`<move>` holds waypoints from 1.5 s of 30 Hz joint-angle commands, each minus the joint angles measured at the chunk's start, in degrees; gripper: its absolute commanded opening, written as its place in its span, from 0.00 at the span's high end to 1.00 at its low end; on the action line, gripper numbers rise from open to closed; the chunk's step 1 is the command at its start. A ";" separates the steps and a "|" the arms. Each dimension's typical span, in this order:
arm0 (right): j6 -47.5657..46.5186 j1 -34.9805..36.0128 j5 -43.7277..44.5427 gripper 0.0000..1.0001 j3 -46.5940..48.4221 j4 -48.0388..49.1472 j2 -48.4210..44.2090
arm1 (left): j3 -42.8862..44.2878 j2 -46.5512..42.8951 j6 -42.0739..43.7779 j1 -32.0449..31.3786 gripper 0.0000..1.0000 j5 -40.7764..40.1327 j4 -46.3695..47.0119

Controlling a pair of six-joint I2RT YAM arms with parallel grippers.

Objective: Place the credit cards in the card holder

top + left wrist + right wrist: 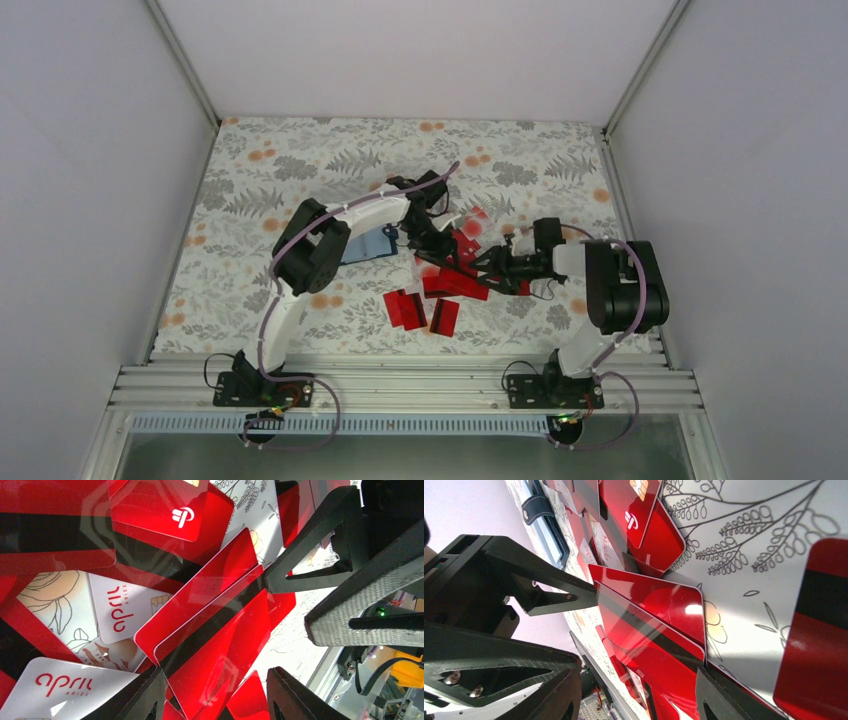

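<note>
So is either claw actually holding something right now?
Two stacked red cards sit tilted up between the left gripper and right gripper, each straddling one end across the long edges. Which one truly grips cannot be told.

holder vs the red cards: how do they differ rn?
Colour: the holder is blue, the cards are red, some with a dark stripe.
Number: one holder, many cards.
Place: the holder lies alone, left of the heap; the cards overlap one another mid-table, a few scattered nearer the arm bases.
Shared: both are thin rectangles on the floral table.
</note>
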 commanded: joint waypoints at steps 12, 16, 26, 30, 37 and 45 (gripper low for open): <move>-0.91 2.56 5.96 0.42 1.53 2.93 4.23 | 5.94 -1.25 -3.44 -2.14 0.46 5.38 -0.25; -1.20 2.60 5.55 0.42 2.29 2.74 4.93 | 3.97 -1.79 -3.99 -2.01 0.46 6.79 2.24; -0.80 2.75 4.98 0.43 4.51 2.84 8.75 | -0.41 -1.58 -5.92 -0.87 0.53 10.64 9.76; -0.89 2.75 4.98 0.43 5.72 2.33 10.05 | -0.38 -0.43 -6.19 -0.74 0.60 11.01 10.65; -1.33 2.73 4.98 0.44 6.07 2.21 11.72 | -0.45 0.38 -5.69 -0.70 0.71 7.91 10.38; -5.46 2.79 6.56 0.46 8.04 -3.03 10.26 | -0.53 -0.80 -4.87 -0.50 0.90 0.16 9.29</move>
